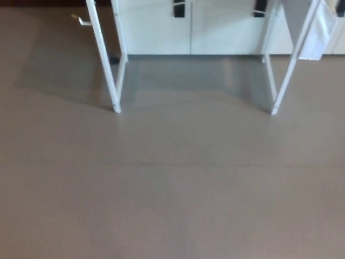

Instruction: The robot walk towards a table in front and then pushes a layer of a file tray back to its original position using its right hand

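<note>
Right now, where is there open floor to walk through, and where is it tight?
The brown floor below the table legs is open across the whole picture. The gap between the left leg and right leg is clear back to the white cabinets. Tightest is the top right, where something white hangs. No hands show.
</note>
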You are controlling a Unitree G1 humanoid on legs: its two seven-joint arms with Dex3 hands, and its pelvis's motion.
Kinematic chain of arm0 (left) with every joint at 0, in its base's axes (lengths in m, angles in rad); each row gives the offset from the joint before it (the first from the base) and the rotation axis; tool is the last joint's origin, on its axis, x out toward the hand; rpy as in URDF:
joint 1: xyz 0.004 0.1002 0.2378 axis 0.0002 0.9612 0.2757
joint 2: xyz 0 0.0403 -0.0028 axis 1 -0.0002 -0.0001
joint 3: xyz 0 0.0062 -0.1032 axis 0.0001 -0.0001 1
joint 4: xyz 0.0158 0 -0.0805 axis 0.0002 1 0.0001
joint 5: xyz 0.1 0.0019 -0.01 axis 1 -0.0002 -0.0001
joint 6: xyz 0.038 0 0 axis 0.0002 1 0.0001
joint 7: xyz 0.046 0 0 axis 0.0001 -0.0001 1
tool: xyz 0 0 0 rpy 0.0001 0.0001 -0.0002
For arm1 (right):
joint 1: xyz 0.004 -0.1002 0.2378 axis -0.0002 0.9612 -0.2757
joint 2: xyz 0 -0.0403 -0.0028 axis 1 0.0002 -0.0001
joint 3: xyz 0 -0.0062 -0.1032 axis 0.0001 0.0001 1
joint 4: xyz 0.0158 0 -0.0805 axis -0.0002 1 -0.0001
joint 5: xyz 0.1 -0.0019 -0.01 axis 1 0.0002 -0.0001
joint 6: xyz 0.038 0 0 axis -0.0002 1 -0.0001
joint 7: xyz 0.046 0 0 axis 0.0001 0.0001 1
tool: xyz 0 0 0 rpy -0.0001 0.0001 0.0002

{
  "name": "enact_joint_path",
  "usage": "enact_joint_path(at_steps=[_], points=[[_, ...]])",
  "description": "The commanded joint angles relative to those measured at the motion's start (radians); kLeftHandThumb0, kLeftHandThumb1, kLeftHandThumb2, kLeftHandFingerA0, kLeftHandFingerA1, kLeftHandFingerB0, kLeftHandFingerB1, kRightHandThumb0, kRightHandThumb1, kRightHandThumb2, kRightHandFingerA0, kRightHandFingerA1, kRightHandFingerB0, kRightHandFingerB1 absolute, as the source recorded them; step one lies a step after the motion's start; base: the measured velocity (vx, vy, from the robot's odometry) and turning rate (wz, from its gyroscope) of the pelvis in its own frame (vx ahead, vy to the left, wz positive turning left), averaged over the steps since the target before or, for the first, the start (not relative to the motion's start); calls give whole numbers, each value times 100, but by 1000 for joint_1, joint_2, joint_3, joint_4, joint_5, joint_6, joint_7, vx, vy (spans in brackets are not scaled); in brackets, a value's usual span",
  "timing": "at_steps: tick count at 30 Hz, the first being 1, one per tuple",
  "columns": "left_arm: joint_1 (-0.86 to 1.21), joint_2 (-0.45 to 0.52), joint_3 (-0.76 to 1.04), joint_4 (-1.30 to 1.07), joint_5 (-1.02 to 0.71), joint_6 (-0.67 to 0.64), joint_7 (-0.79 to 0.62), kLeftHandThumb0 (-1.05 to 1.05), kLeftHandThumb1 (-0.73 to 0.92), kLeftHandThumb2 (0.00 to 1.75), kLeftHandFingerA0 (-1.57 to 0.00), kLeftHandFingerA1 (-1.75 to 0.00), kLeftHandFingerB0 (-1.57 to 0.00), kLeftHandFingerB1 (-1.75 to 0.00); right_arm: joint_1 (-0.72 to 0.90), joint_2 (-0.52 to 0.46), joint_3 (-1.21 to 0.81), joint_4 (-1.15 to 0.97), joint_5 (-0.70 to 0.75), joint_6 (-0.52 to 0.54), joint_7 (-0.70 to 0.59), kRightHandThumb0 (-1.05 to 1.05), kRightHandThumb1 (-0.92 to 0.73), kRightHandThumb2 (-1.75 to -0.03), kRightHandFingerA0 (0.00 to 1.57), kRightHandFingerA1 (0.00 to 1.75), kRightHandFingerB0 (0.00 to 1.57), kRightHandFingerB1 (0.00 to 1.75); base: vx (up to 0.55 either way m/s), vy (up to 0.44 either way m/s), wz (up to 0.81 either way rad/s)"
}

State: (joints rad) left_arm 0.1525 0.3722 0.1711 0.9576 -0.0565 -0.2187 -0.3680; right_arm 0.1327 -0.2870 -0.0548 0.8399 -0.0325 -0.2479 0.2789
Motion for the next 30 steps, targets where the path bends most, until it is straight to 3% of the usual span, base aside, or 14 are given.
enact_joint_path(at_steps=[1, 11, 12, 18, 19, 20, 21, 24, 25, 28, 29, 30], points=[[18, 16, 2, -6, 0, -23, -6, -26, 51, 55, -67, -44, -50, -39, 8, -8, 1, 1, 0, -5, -1, -39, -46, -72, 63, 56, 50, 51, 225, -187, -13], [6, 15, -2, 8, 5, -11, -1, -24, 51, 55, -69, -44, -50, -39, 6, -9, -2, 10, 7, 4, 2, -39, -46, -71, 63, 56, 50, 51, 254, 35, -10], [5, 17, 1, 15, 2, -13, -5, -23, 51, 55, -70, -44, -51, -39, 10, -6, -1, 2, 6, 9, 1, -31, -55, -56, 67, 46, 53, 42, 466, 84, 13], [17, 24, 2, 9, 2, -10, 0, -25, 51, 55, -70, -44, -52, -40, 17, 0, 6, 10, 2, -5, 1, -32, -55, -56, 66, 46, 54, 42, 305, 192, -10], [38, 25, 2, 8, 2, -18, -4, -25, 51, 55, -69, -44, -51, -39, 35, 2, 9, 11, -1, -14, 0, -40, -45, -73, 61, 56, 50, 52, 292, 80, 6], [47, 25, 2, 6, 1, -21, -5, -25, 51, 55, -69, -44, -51, -39, 43, 2, 11, 11, -3, -18, -1, -40, -45, -73, 61, 56, 50, 52, 310, 45, 13], [50, 25, -1, 7, 6, -23, 0, -26, 50, 55, -69, -43, -51, -39, 38, 3, 11, 23, -3, -20, -1, -34, -54, -56, 68, 46, 55, 42, 318, 3, 17], [49, 22, -3, 15, 10, -28, 15, -27, 46, 54, -76, -45, -52, -39, 32, 8, 9, 33, 2, -19, -3, -32, -55, -56, 68, 47, 55, 43, 335, -48, 13], [54, 26, -7, 1, 16, -30, 20, -38, 40, 64, -73, -53, -47, -46, 24, 13, 8, 38, 4, -20, -2, -33, -55, -56, 68, 48, 55, 43, 259, -110, 21], [54, 25, -8, 6, 14, -31, 20, -37, 39, 64, -73, -53, -46, -46, 27, 13, 9, 41, 0, -28, -6, -32, -55, -56, 69, 48, 55, 43, 436, -165, 38], [50, 23, -7, 7, 12, -30, 20, -28, 46, 54, -76, -45, -50, -39, 23, 12, 8, 43, -1, -26, -9, -32, -54, -56, 70, 48, 56, 43, 458, -209, 86], [43, 23, -8, 5, 12, -26, 22, -38, 39, 64, -73, -53, -47, -46, 18, 12, 7, 42, 0, -21, -10, -33, -55, -56, 68, 47, 55, 43, 453, -217, 50]])
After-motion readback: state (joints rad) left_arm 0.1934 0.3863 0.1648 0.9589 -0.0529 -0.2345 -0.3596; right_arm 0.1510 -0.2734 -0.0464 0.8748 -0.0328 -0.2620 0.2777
